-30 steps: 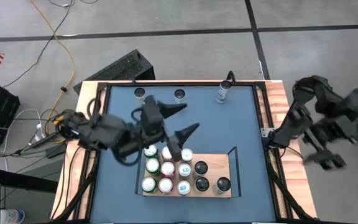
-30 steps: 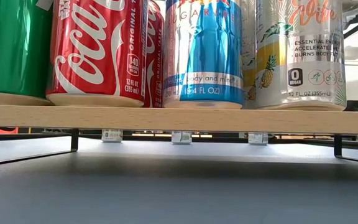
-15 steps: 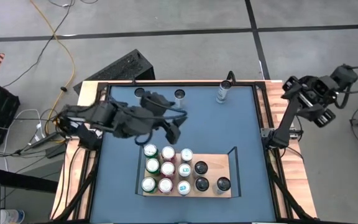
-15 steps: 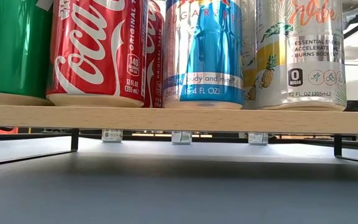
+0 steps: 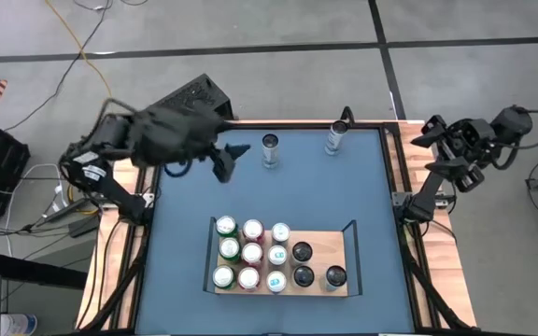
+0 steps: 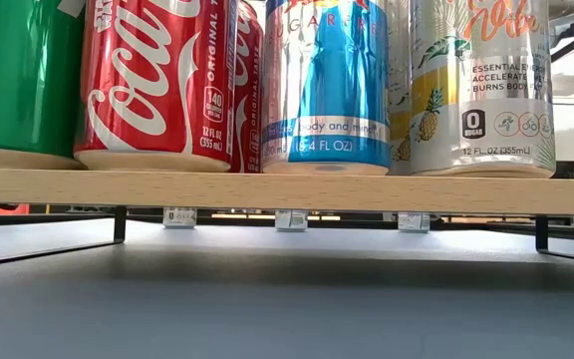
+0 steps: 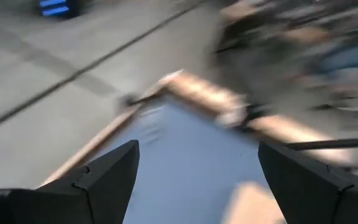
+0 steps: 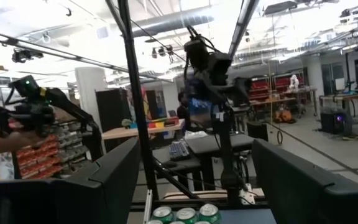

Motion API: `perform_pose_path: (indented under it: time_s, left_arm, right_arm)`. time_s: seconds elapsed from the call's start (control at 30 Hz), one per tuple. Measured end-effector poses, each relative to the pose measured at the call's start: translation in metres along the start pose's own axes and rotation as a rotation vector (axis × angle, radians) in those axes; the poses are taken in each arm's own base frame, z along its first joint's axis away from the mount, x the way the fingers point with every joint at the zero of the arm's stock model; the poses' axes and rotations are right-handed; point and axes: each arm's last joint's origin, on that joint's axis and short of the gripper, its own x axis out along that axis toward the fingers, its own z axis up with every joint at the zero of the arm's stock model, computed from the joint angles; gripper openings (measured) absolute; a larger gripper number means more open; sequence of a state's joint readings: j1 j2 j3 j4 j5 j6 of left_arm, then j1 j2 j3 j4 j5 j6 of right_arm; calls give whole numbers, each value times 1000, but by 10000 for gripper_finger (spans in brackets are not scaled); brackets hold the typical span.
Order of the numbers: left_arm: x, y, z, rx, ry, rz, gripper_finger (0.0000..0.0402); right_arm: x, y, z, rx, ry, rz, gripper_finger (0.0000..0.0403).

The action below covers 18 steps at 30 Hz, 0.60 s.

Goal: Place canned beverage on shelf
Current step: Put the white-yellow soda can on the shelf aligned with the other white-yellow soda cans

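Wood shelf: the shelf (image 5: 330,245) sits near the middle of the blue counter (image 5: 362,196), black rails at its short ends.
Cans on shelf: shelved cans (image 5: 251,253) fill its left part in rows, with three darker ones to their right; from the low view they stand upright on the board.
Loose cans: three loose cans stand at the far edge.
Left tool: the left tool (image 5: 230,161) is spread wide and empty, now just left of the middle loose can.
Change: a second ago it hung over the shelf's far-left cans; it has since swung away to the far side.
Meaning: the last placement looks finished, and the next pick is probably starting.
Right tool: the right tool (image 5: 442,145) is spread wide and empty, parked off the counter's far right.
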<state>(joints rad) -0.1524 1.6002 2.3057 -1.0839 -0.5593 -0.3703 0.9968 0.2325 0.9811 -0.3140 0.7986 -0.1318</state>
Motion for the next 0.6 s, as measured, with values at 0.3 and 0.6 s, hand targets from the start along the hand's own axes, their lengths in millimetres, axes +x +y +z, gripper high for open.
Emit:
perform_pose_path:
  time_s: [0.3,0.6]
  left_arm:
    - [-1,-97,11,36,-374,-449,316]
    - [51,-164,-35,-15,-326,-543,315]
  right_arm:
    - [0,0,-1,26,4,-5,301]
    - [0,1,-4,20,27,4,301]
